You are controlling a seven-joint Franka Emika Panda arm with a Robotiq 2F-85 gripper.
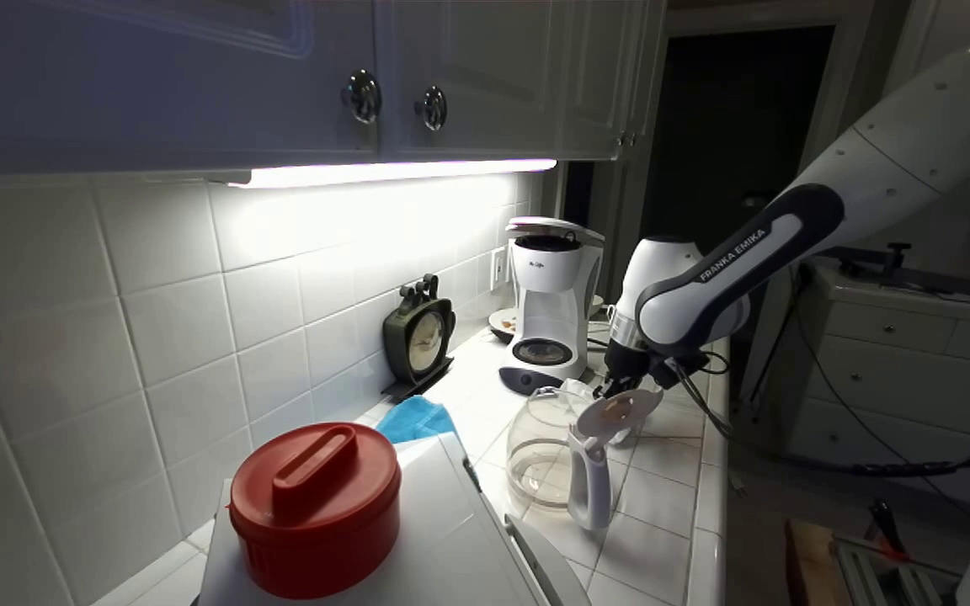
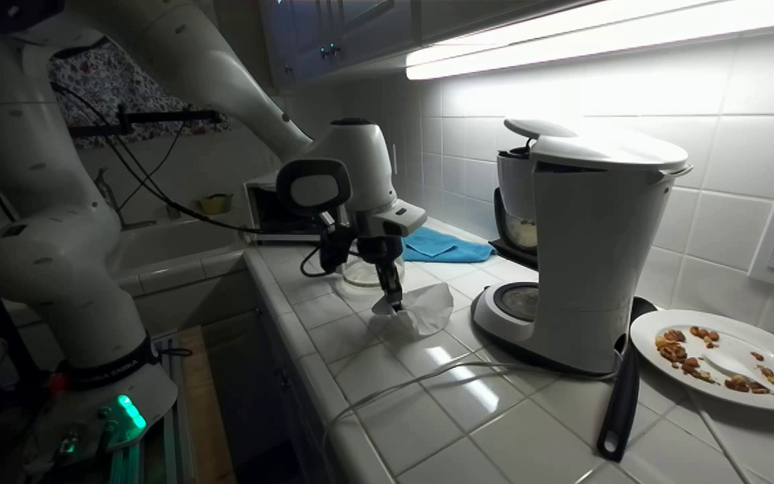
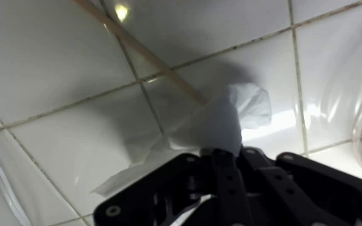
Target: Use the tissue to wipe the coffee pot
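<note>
Tissue point(image 2: 424, 309) is pinched in the clenched jaws, low over the worktop point(image 2: 521, 444); whether the two are touching can't be told. Coffee pot point(image 1: 540, 450) is stood upright nearby, a gap left between in the wrist view. Wiping seemingly not started.

Risks: thin tissue could be torn or pulled out if the pot is rubbed hard, as only a small bunch appears gripped. Pot could be scraped by bare jaw tips, the tissue being splayed sideways rather than wrapped around them. Pot could be shoved if pressed from one side only. Raised lid point(image 1: 620, 415) could be snagged on approach.

Tissue's long axis is laid lower left to upper right in the wrist view, thin corner pointed lower left. Pot's axis is vertical; handle point(image 1: 591, 488) is pointed away from the coffee machine point(image 1: 548, 303).
</note>
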